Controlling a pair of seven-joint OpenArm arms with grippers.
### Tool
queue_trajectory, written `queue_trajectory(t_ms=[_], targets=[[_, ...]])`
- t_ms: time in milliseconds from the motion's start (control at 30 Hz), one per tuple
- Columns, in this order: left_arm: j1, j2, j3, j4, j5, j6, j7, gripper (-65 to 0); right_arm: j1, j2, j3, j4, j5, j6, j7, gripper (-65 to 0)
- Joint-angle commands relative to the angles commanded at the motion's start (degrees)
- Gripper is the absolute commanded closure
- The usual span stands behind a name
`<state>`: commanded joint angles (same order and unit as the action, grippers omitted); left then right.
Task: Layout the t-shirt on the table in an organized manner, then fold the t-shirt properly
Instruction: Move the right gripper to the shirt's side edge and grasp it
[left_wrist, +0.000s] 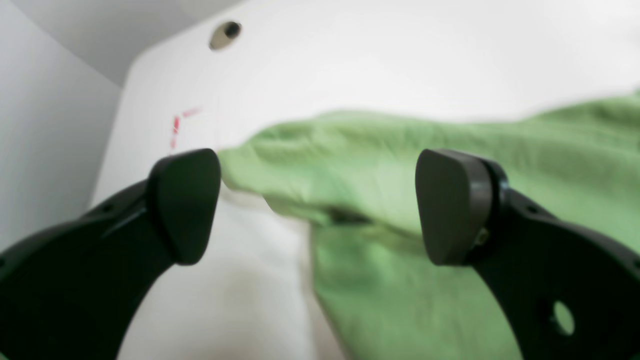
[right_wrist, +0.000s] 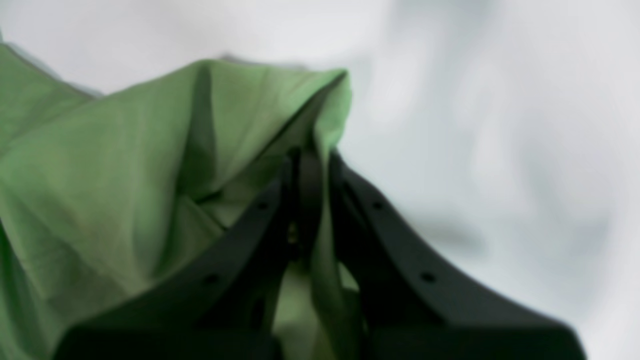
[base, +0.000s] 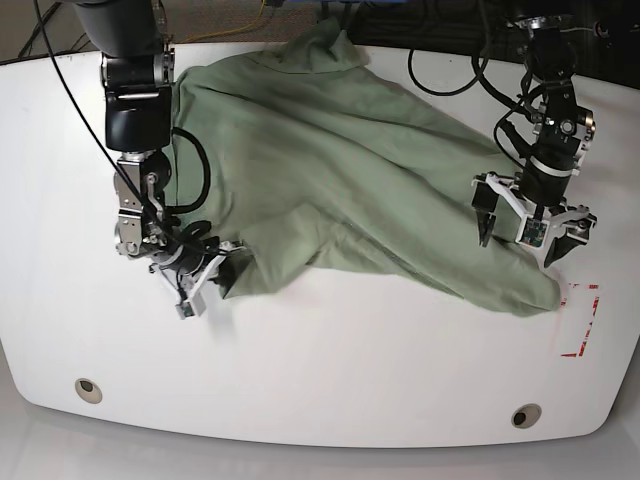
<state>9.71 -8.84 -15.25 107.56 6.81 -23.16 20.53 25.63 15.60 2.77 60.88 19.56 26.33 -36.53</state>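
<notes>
The pale green t-shirt (base: 330, 170) lies spread and wrinkled across the white table (base: 350, 380), reaching from the far middle to the right side. At its near left corner my right gripper (base: 215, 272) is shut on a fold of the cloth. The right wrist view shows that gripper (right_wrist: 310, 165) pinching a raised peak of the t-shirt (right_wrist: 125, 175). My left gripper (base: 528, 240) hangs open over the shirt's right end. In the left wrist view its fingers (left_wrist: 185, 205) stand wide apart above the t-shirt (left_wrist: 400, 150), with nothing between them.
Red tape marks (base: 582, 320) sit just right of the shirt's near right corner. Two grey grommets (base: 88, 388) (base: 526, 415) lie near the front edge. Black cables (base: 450, 50) run along the table's far edge.
</notes>
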Motion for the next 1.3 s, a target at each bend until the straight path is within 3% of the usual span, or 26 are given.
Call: queue_trajectory(t_ms=[233, 533, 600, 700, 800, 933, 1033, 1300], targets=[[1.76, 0.00, 0.00, 0.00, 0.00, 0.00, 0.00, -56.8, 2.99, 1.85, 2.81, -0.09, -1.85, 0.00, 0.35, 0.0], [2.37, 0.09, 0.00, 0.00, 0.00, 0.00, -0.09, -56.8, 4.13, 1.76, 2.90, -0.09, -7.30, 0.00, 6.51, -0.3], [2.37, 0.18, 0.00, 0.00, 0.00, 0.00, -0.09, -56.8, 4.13, 1.05, 2.81, -0.18, -8.79, 0.00, 7.21, -4.5], [2.81, 0.18, 0.00, 0.00, 0.00, -0.09, -0.09, -56.8, 4.22, -0.09, 2.81, -0.79, -11.69, 0.00, 7.47, -19.1], [3.60, 0.18, 0.18, 0.09, 0.00, -0.09, -0.09, -56.8, 4.66, -0.53, 2.90, -0.70, -14.86, -0.09, 7.47, -39.8], [3.87, 0.09, 1.41, 0.53, 0.00, -0.09, -0.09, -56.8, 4.04, -0.53, 2.90, 1.76, -15.82, 0.00, 6.68, -56.9], [3.96, 0.09, 1.85, 1.23, 0.00, -0.09, 0.00, -56.8, 0.79, -0.09, 2.99, 8.18, -14.42, 0.00, 2.55, -60.5], [5.98, 0.18, 2.02, 1.76, 0.00, -0.09, 0.00, -56.8, -9.41, -0.44, 2.99, 27.34, -10.55, 0.00, -6.07, -60.5]])
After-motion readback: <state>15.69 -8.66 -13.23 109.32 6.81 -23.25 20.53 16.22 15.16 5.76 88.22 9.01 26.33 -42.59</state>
